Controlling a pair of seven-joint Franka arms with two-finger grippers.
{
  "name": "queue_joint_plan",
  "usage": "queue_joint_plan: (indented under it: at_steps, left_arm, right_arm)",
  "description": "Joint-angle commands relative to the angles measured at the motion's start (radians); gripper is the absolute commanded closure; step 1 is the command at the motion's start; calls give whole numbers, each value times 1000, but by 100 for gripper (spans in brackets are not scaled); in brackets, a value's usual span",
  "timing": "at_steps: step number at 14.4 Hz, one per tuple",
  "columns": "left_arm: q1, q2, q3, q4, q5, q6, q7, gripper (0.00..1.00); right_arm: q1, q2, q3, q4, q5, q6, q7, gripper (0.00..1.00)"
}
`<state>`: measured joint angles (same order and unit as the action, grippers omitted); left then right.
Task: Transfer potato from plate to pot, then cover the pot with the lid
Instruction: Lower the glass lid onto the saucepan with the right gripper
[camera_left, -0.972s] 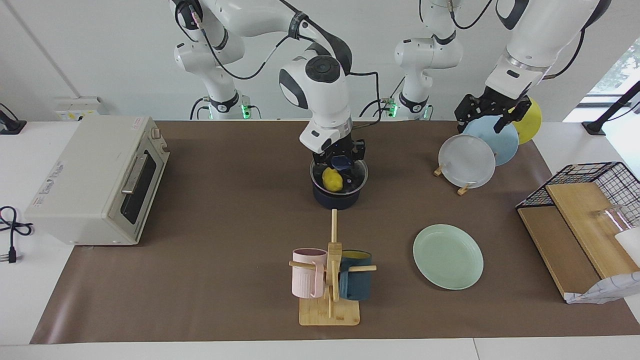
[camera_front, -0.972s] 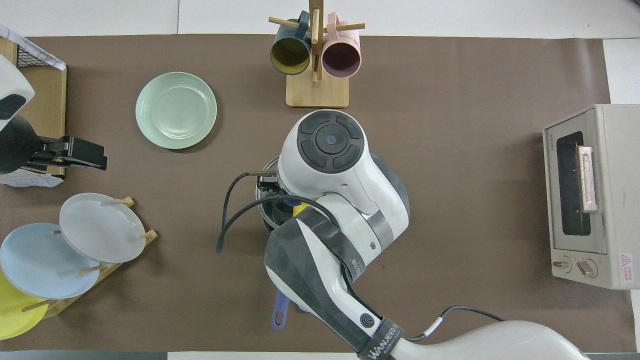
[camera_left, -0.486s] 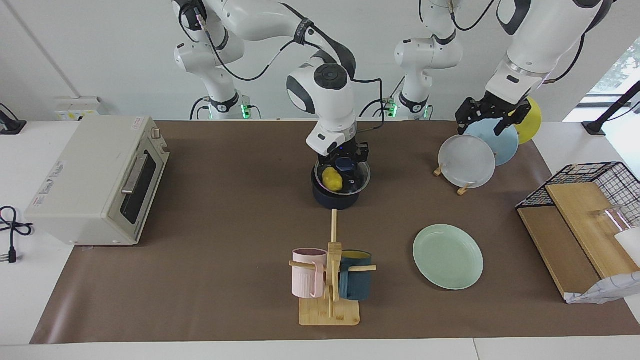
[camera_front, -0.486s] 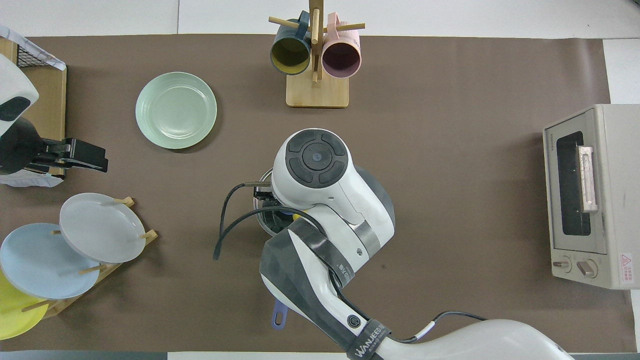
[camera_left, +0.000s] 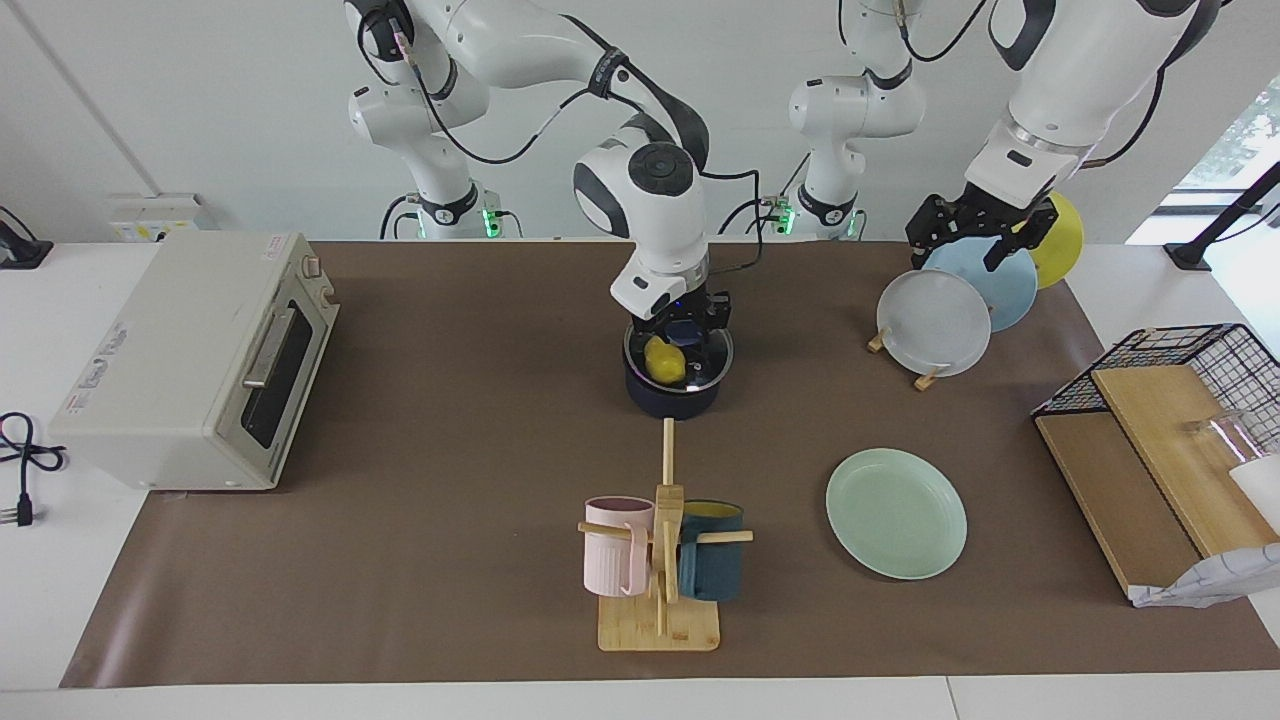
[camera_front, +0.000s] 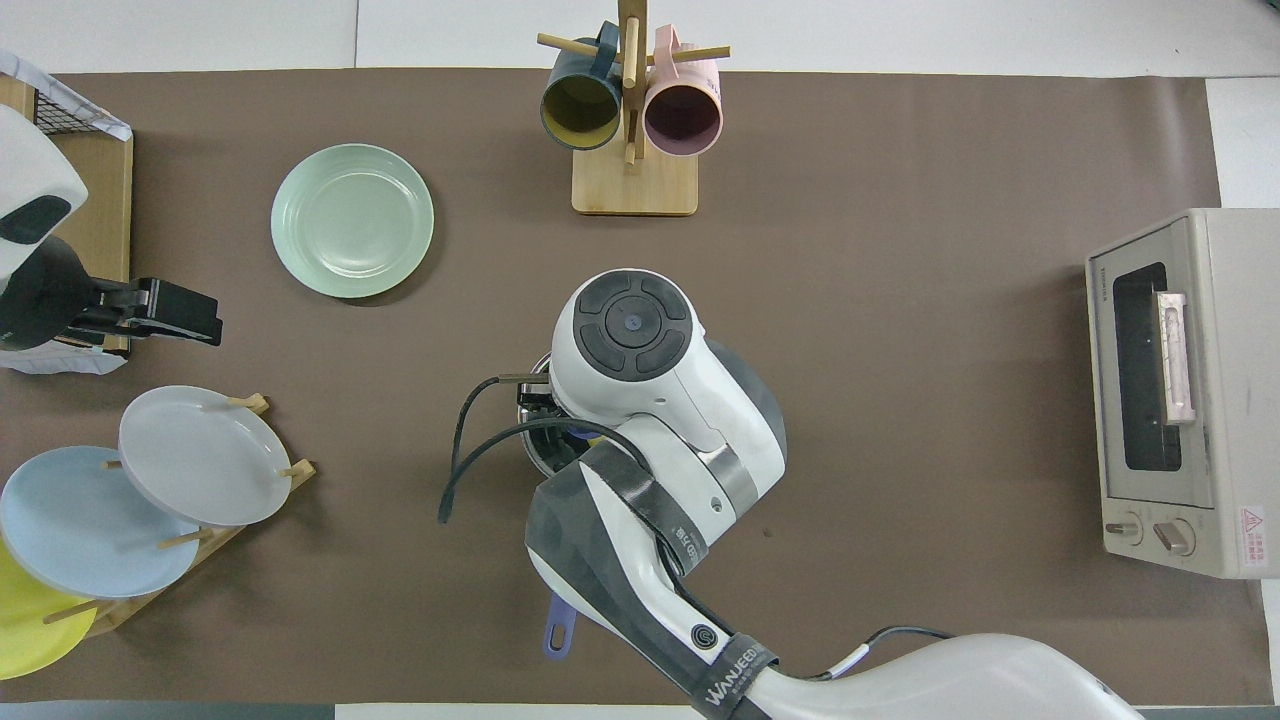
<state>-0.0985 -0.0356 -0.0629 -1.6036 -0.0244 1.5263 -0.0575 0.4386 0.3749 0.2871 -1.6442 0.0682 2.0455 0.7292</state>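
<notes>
Facing view: right gripper (camera_left: 683, 330) clamped on knob of lid (camera_left: 680, 355), lid seated on pot (camera_left: 672, 392). Potato (camera_left: 664, 360) visible through glass, inside pot. Plate (camera_left: 896, 513) bare, farther from robots than pot, toward left arm's end. Left gripper (camera_left: 975, 240) spread wide, over plate rack (camera_left: 930, 320), holding nothing.

Overhead view: right arm covering most of pot; pot handle (camera_front: 560, 625) protruding nearer robots. Plate (camera_front: 352, 221) flat on table. Left gripper (camera_front: 185, 315) between plate and rack.
</notes>
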Motion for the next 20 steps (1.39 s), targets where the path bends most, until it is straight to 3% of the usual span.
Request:
queue_joint_plan:
  at_steps: [1, 17, 20]
  left_arm:
    - [5, -12, -3, -9, -11, -2, 16, 0]
    - [-26, -15, -3, -13, -12, -5, 15, 0]
    - [-26, -15, -3, -13, -12, -3, 15, 0]
  right_arm:
    - [-6, -21, 6, -29, -4, 24, 21, 60]
    - [-3, -21, 9, -58, 7, 64, 48, 60]
    - [-3, -24, 9, -66, 7, 65, 53, 55]
